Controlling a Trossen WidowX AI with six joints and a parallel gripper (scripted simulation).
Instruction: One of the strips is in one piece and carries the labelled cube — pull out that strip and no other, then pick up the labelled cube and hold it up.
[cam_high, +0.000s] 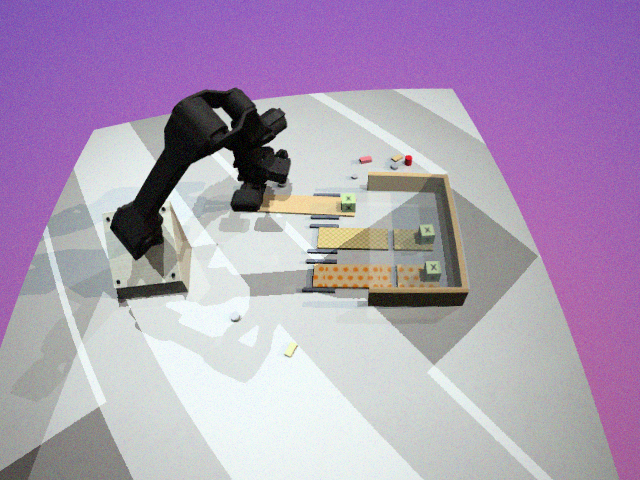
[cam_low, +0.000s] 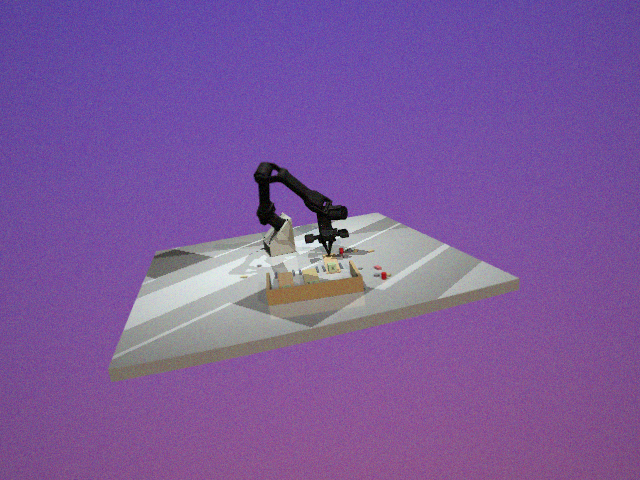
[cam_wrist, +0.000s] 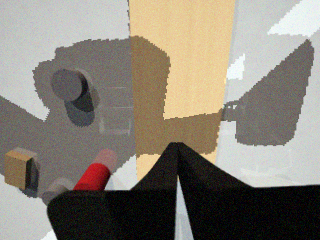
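One end effector (cam_low: 328, 254) (cam_wrist: 175, 148), its fingers closed together with nothing between them, is over one plain strip (cam_high: 305, 204) (cam_wrist: 195, 65), centre of the top frame. That unbroken strip carries one of three green cubes. Two patterned strips, each in two pieces, lie below it, with the other two cubes (cam_high: 426, 234) (cam_high: 432, 270) at right, inside one wooden frame (cam_high: 457, 237) (cam_low: 315, 292).

This looks most like a robotics lab or test bench: a black arm (cam_high: 193, 124) (cam_low: 297, 188) bolted by its pale base (cam_high: 117, 263) (cam_low: 281, 249) to a broad table (cam_high: 330, 408) (cam_low: 206, 330). In front of it there's a shallow wooden tray (cam_high: 457, 237) (cam_low: 315, 292), with patterned strips and marked cubes laid out in rows like a trial. Around all that I see only purple, so which room I can't tell.
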